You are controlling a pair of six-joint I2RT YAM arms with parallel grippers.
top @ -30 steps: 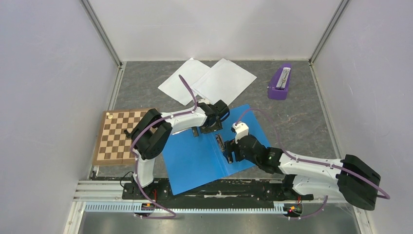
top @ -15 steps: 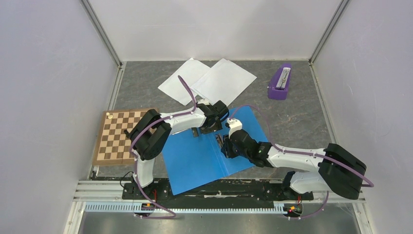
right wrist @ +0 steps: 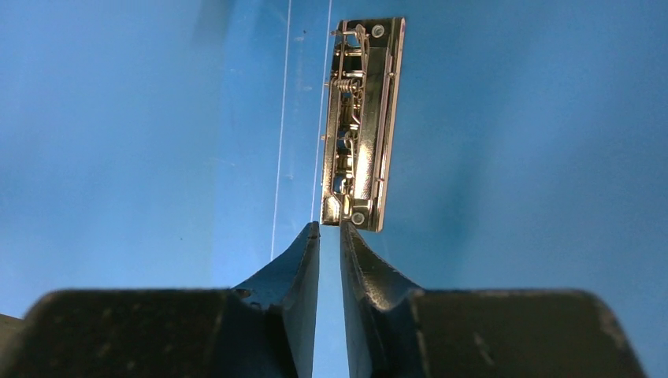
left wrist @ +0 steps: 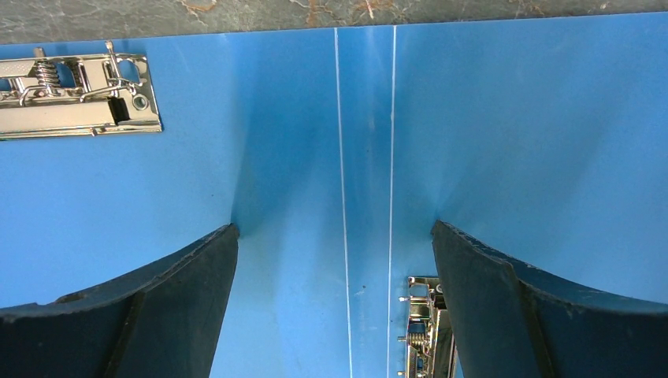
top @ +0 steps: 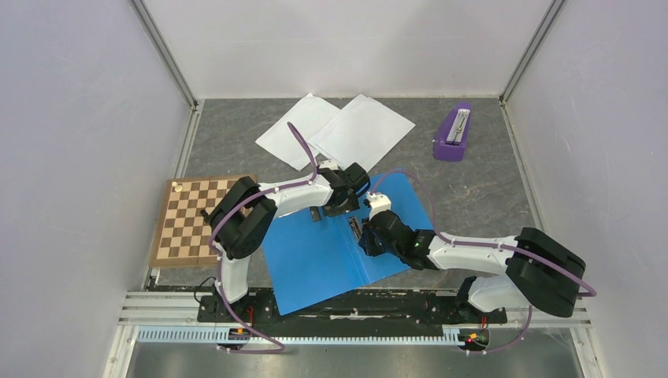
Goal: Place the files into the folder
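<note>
Blue folder (top: pixel 331 248) lies open mid-table, files (top: pixel 335 130) behind it. Left gripper (left wrist: pixel 335 260) spread wide; right gripper (right wrist: pixel 329 236) nearly pressed together, holding nothing, at metal clip (right wrist: pixel 362 157), detailed only in the wrist view.

Both arms reach forward from their bases at the near edge and converge toward the centre of the workspace.

Left arm: the upper link rises from the base, the forearm extends rightward and away. The left gripper (top: pixel 344 198) points down, its fingers (left wrist: pixel 142 315) spread wide apart, tips pressed low to the surface beneath.

Right arm: the elbow sits far to the right and the forearm runs leftward, nearly horizontal. The right gripper (top: pixel 367 239) is held low, its fingers (right wrist: pixel 295 272) drawn almost together, with only a narrow slit showing between the tips and nothing visible in that slit.
</note>
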